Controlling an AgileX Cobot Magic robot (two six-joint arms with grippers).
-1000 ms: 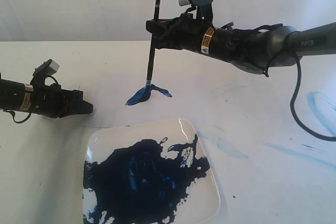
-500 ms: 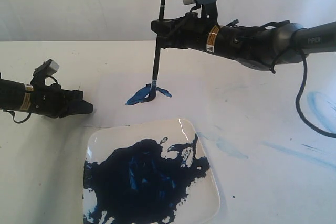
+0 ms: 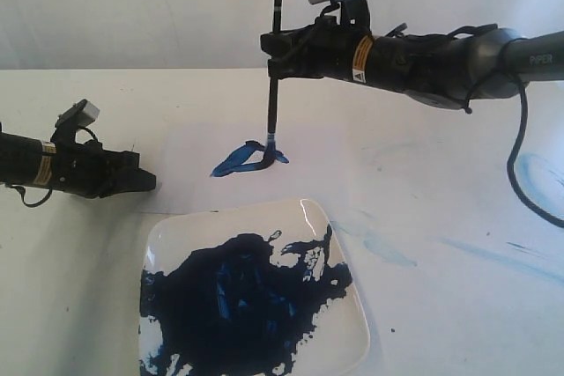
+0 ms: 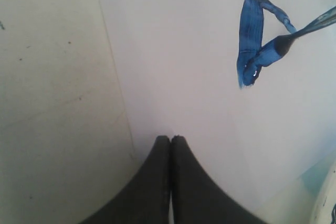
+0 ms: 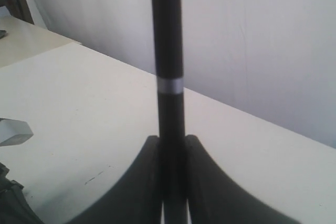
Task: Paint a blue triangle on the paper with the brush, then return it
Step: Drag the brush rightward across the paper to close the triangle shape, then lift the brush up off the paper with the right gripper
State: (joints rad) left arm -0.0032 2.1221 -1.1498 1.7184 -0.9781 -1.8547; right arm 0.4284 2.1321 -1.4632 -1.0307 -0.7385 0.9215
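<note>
Dark-blue paint (image 3: 238, 305) pools on the white plate (image 3: 346, 321); right pincer (image 3: 273, 53) grips the brush (image 3: 272, 112), left pincer (image 3: 146, 182) clenched.

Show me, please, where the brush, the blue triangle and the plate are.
the brush (image 3: 272, 107), exterior view, on its black handle.
the blue triangle (image 4: 250, 30), left wrist view, on its widest stroke.
the plate (image 3: 344, 319), exterior view, on a bare white part.

white table (image 3: 458, 323): paper (image 4: 178, 66), paint-puddled plate (image 3: 349, 320), pale blue smears (image 3: 388, 251)
</note>
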